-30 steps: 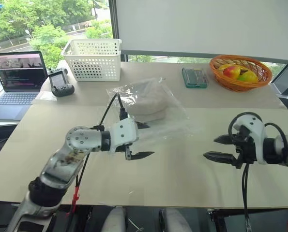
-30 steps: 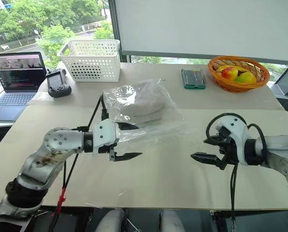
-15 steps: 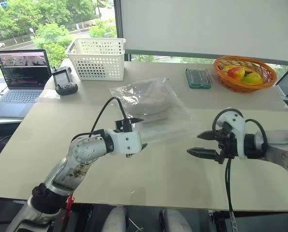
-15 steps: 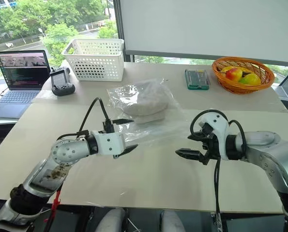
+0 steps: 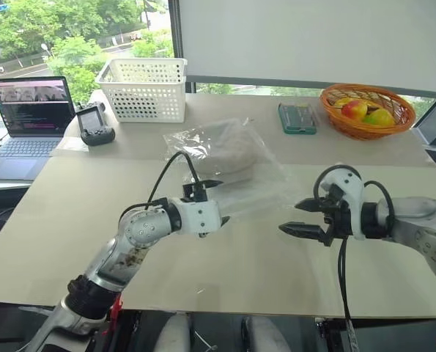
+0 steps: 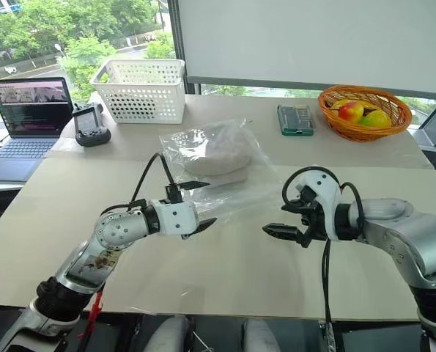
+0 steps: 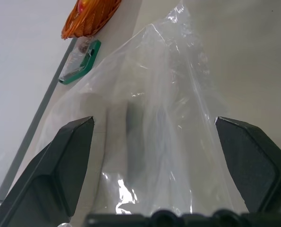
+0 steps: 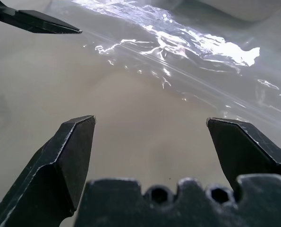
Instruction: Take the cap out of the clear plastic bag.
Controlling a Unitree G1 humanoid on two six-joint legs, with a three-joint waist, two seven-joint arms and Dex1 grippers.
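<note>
The cap (image 6: 207, 152) is lying inside the clear plastic bag (image 6: 218, 170) on the pale table (image 6: 239, 271), wholly enclosed, its rounded crown showing through the glossy film. The bag's near edge is spreading flat toward both grippers.

The left gripper (image 6: 196, 206) is hovering at that near edge with its two black fingers spread wide and gripping nothing; in the left wrist view the crinkled film and the blurred cap are sitting between and beyond the fingers (image 7: 60, 165). Whether the lower finger is touching the plastic cannot be told.

The right gripper (image 6: 285, 219) is hanging over bare tabletop, apart from the bag's near corner, its fingers (image 8: 64, 156) also standing wide and empty. In the right wrist view the shiny film is lying just beyond the fingertips.

Farther past the left gripper's fingers, beyond the bag, a green case (image 6: 296, 119) and an orange fruit basket (image 6: 364, 111) are sitting. A white perforated basket (image 6: 139, 90), a black controller (image 6: 90, 125) and an open laptop (image 6: 23, 121) are standing off beyond the left gripper.
</note>
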